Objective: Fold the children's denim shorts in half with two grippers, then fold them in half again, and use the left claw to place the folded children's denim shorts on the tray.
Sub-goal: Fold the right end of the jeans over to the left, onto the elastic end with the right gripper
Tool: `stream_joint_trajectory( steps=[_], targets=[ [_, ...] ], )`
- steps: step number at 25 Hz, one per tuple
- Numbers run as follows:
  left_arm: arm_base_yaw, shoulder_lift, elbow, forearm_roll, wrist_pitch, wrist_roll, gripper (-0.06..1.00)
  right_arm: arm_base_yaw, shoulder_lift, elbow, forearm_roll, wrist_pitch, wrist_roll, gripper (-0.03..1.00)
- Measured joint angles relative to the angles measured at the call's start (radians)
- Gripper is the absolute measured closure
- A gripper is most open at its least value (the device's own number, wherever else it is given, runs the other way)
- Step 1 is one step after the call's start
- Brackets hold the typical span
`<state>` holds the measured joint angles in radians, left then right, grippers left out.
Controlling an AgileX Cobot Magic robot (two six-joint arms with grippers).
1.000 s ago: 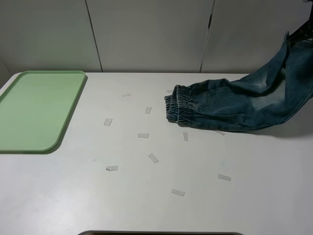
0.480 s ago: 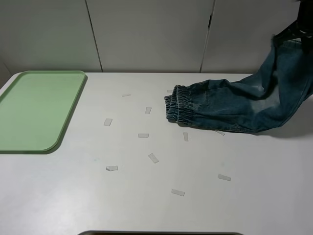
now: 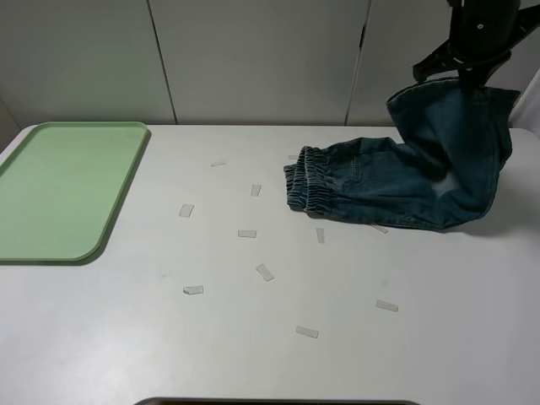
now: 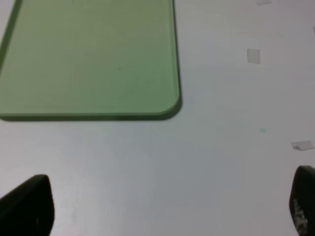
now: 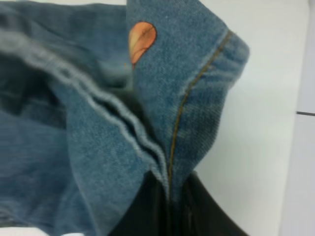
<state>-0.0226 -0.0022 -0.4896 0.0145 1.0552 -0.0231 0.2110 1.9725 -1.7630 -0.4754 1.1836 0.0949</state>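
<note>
Denim shorts, faded blue, lie at the far right of a white table. Their gathered waistband rests flat and points left toward the middle. The other end is lifted off the table. My right tool is pinched tight on a hemmed edge and holds it up near the far right corner, so the cloth drapes down in a curve. From the right wrist camera, the black fingers clamp a stitched fold, with an orange embroidered patch close by.

My left tool is spread wide with nothing in it. It hovers over bare table just beside a corner of the pale green tray. The tray sits empty at the far left, well apart from the shorts. Small tape scraps dot the table between them.

I judge the first fold is made and the second is under way, and only one end is under control. To do it well, I would bring the left tool across to take the matching edge. Then I would carry both edges low and slowly toward the waistband, so hem meets waistband squarely. The grip looks bunched over several layers, so I would let go only once the cloth lies flat. The waistband could drag if I pull sideways too fast.
</note>
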Motion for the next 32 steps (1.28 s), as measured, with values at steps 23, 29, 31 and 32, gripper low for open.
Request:
stream_joint_trajectory(
  steps=[23, 29, 31, 32],
  targets=[
    [0.0, 0.0, 0.0, 0.0, 0.0, 0.0, -0.01, 0.264, 0.129, 0.005, 0.041, -0.061, 0.249, 0.95],
    [0.0, 0.0, 0.0, -0.001, -0.001, 0.0, -0.01, 0.309, 0.16, 0.005, 0.062, -0.075, 0.261, 0.95],
    [0.0, 0.0, 0.0, -0.001, -0.001, 0.0, -0.01, 0.315, 0.162, 0.005, 0.067, -0.083, 0.261, 0.95],
    [0.0, 0.0, 0.0, -0.001, -0.001, 0.0, -0.01, 0.316, 0.162, 0.005, 0.069, -0.087, 0.261, 0.95]
  ],
)
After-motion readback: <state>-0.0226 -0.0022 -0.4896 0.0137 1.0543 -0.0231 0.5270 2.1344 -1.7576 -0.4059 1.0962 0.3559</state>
